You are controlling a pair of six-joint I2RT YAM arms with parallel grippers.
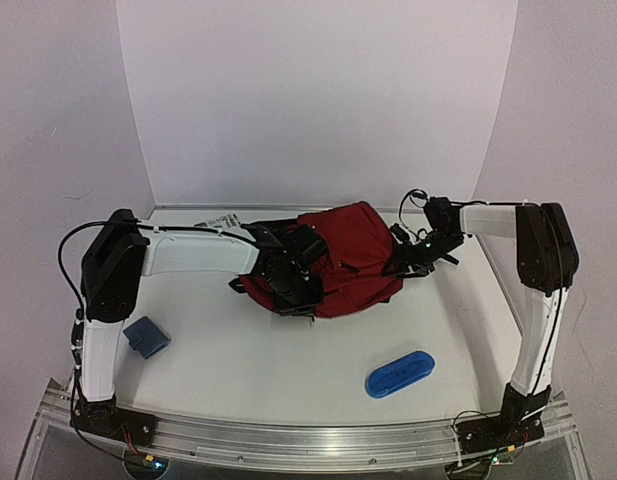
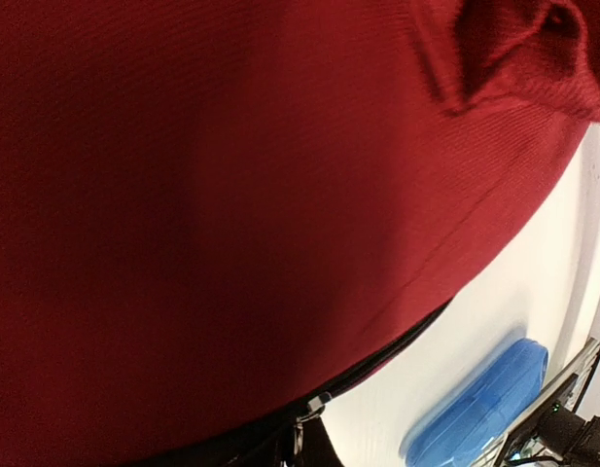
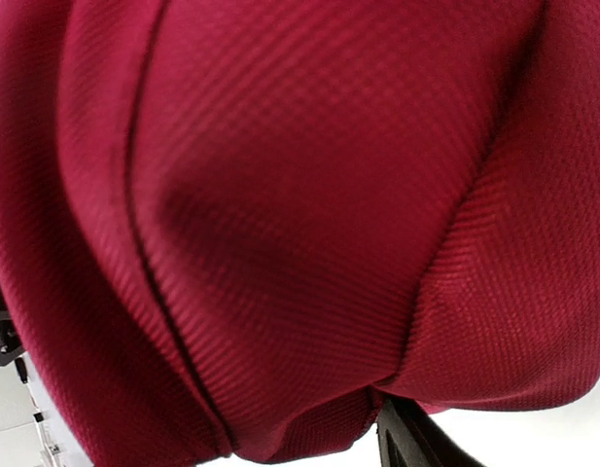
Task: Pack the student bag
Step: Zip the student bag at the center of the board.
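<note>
bag (image 1: 353, 255): mid-back of surface (image 1: 258, 360), slumped soft dark-red woven cloth, black zip | left gripper (image 1: 293, 285): together at bag's left side, pinch of cloth unconfirmed | right gripper (image 1: 403, 262): against bag's right side, gap cannot tell | step: likely opening the mouth; grip beside zip, pull gently, cloth slips | case (image 1: 399, 373): smooth blue oblong, near edge

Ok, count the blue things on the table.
2. A flat blue square lies beside the left arm; an oblong blue case lies near the front, right of centre. The bag could hide others.
</note>
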